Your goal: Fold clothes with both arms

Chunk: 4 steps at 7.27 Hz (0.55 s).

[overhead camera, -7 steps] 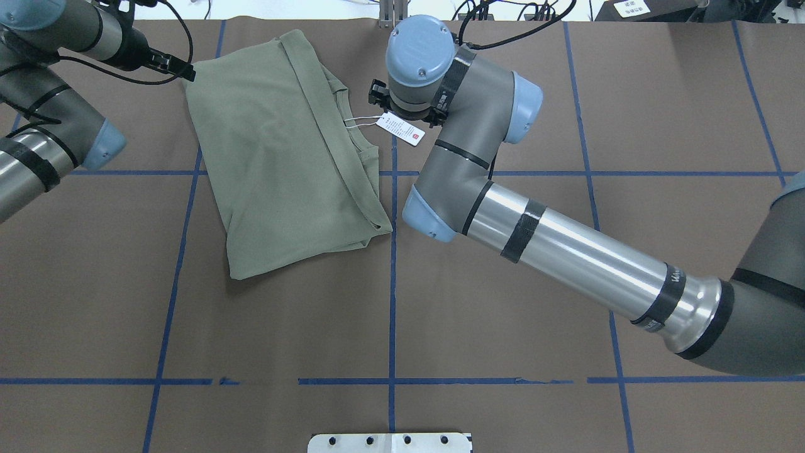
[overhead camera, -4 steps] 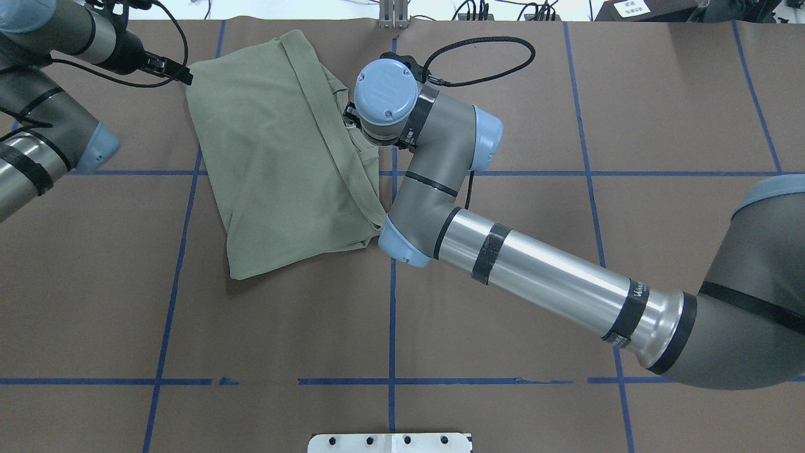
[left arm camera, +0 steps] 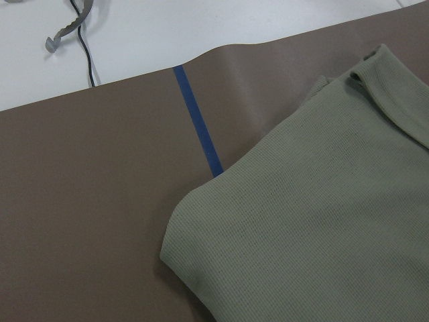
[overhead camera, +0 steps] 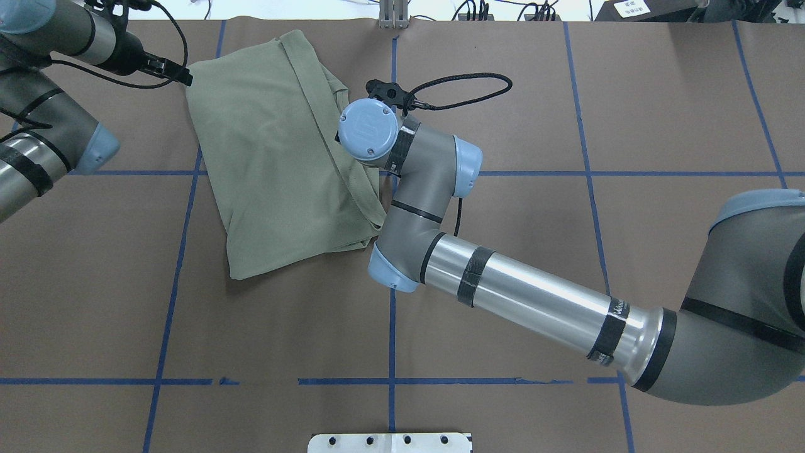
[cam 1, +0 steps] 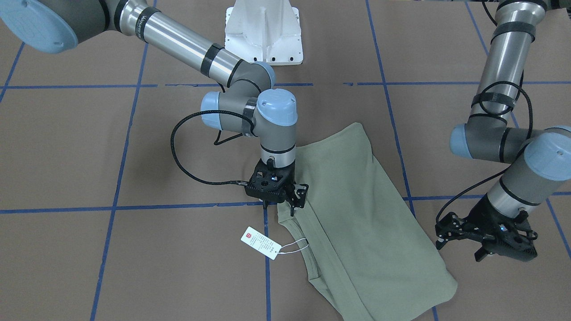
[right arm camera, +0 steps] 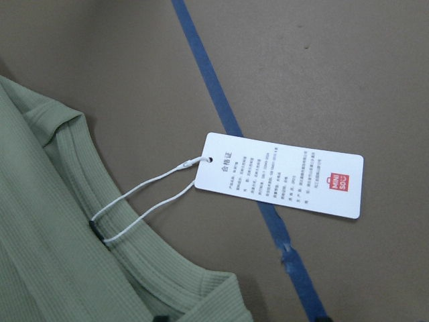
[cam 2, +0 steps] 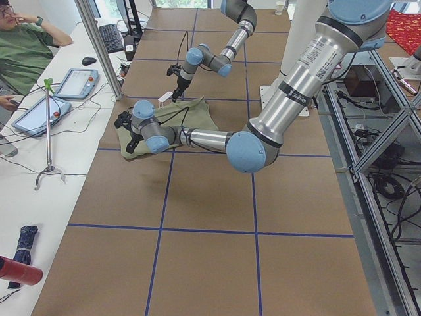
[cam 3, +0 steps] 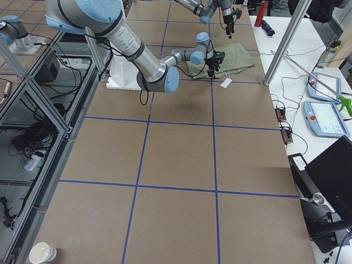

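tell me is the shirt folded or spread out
Folded: the shirt lies as a compact rectangle, layers stacked along one edge, no sleeves sticking out.

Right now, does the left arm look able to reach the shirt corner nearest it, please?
Probably yes. The left tool hangs right beside that corner of the shirt, nothing lying between, and the right tool is at the collar side, out of its way.

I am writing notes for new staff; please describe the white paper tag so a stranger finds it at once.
On the brown table lies a sage-green shirt. A thin white string runs from its ribbed collar to the tag, which lies flat across a blue tape line close to the right claw. It is the only white card there, with fine print and a red mark.
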Tool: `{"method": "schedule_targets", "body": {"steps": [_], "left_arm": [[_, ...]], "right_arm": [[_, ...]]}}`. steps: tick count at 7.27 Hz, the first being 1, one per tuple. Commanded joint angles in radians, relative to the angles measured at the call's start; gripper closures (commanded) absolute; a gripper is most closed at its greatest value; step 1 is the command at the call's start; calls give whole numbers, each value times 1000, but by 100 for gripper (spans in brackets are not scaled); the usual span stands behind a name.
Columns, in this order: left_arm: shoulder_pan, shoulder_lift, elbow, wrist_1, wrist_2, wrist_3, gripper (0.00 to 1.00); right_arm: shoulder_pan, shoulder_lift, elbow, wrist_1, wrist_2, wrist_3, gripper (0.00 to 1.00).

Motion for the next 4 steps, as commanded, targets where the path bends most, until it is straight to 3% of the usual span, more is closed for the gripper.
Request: {"method": "schedule_targets", "body": {"steps": [1,4], "left_arm": [[0,0,1,1,2,2,0],[0,2,1,3,2,3,0]], "right_arm": [[-8,24,-34,0,-13,-21,25],[-18,24,-44,-1,-37,-36,29]]}}
